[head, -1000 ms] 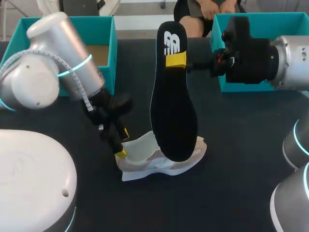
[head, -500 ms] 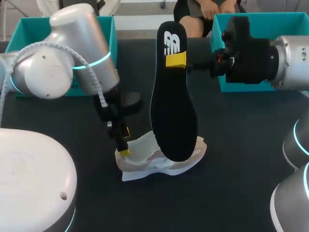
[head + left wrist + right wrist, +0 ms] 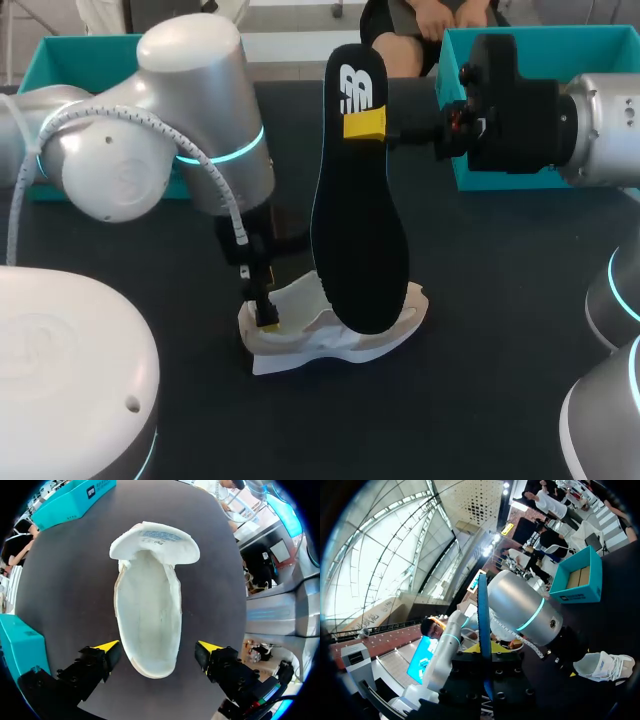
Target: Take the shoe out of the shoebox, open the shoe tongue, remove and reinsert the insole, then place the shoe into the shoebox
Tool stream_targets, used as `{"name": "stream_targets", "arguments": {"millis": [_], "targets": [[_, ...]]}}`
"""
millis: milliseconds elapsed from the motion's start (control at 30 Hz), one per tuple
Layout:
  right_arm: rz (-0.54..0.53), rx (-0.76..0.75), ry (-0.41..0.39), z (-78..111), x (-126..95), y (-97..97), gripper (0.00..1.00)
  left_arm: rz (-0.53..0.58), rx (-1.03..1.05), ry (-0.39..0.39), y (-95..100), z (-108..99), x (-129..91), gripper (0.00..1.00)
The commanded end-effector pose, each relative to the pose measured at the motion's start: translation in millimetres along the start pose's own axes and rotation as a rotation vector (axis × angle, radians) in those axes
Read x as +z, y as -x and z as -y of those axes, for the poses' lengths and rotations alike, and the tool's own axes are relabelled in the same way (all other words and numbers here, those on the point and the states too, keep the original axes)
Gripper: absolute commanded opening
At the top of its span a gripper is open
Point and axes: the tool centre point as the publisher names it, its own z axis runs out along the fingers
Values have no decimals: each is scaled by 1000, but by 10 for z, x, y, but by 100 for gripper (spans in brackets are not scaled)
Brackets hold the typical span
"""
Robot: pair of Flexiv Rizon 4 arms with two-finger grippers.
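The left end effector [image 3: 159, 647] hangs over a white low-top fabric shoe [image 3: 147, 615] with its fingers spread wide. One yellow tip stands at each side of the shoe's rear end, and neither clearly grips it. The shoe lies on the black table [image 3: 500, 300], its opening facing up, its tongue folded out ahead of the end effector.

The right end effector [image 3: 364, 125] is clamped on a long black foam insole [image 3: 360, 230] near its upper end. The insole hangs upright below the fingers, its lower end over the shoe. One teal cardboard box [image 3: 540, 40] sits just behind this end effector; another teal box [image 3: 60, 50] stands behind the left arm.
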Motion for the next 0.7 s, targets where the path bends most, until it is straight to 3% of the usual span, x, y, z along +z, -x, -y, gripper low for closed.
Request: {"name": "stream_targets", "arguments": {"millis": [33, 267, 433, 700], "targets": [[4, 2, 1, 4, 27, -2, 0, 21, 1, -10, -57, -62, -32, 100], [4, 2, 1, 4, 27, -2, 0, 21, 1, -10, -57, -62, -32, 100], [4, 2, 1, 4, 27, -2, 0, 46, -22, 45, -116, 6, 12, 100], [4, 2, 1, 4, 27, -2, 0, 53, -49, 58, -32, 45, 77, 100]]}}
